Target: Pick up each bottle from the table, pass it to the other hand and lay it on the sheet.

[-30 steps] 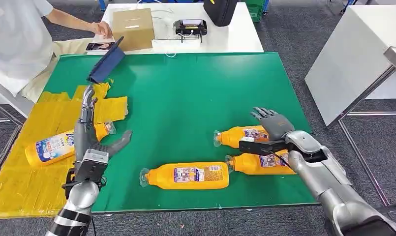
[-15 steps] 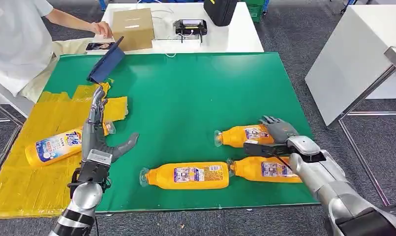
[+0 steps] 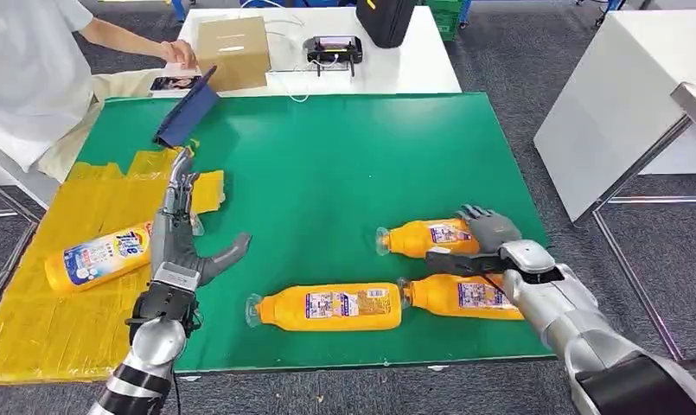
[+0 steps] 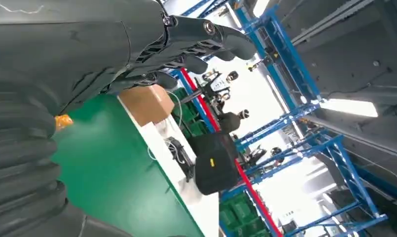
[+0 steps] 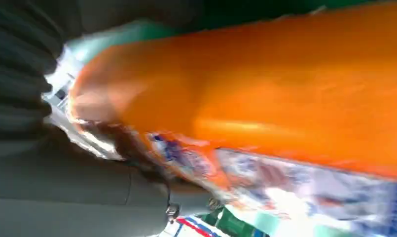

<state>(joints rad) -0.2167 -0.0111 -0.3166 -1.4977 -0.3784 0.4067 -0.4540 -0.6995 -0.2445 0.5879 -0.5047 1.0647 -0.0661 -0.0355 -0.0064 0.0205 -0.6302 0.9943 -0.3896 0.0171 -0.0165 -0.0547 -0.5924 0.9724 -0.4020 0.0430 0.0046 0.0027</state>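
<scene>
Resting over the base of the far bottle, my right hand has its fingers draped on it; the blurred wrist view leaves me unsure whether they actually grip. Just beside it lies the near bottle, neck toward the middle bottle. My left hand hovers spread, holding nothing, by the bottle on the sheet. That yellow sheet covers the green table edge.

Glossy orange plastic bottles with shiny printed labels lie on the matt green desk; the yellow sheet looks crinkled, the box plain cardboard.
</scene>
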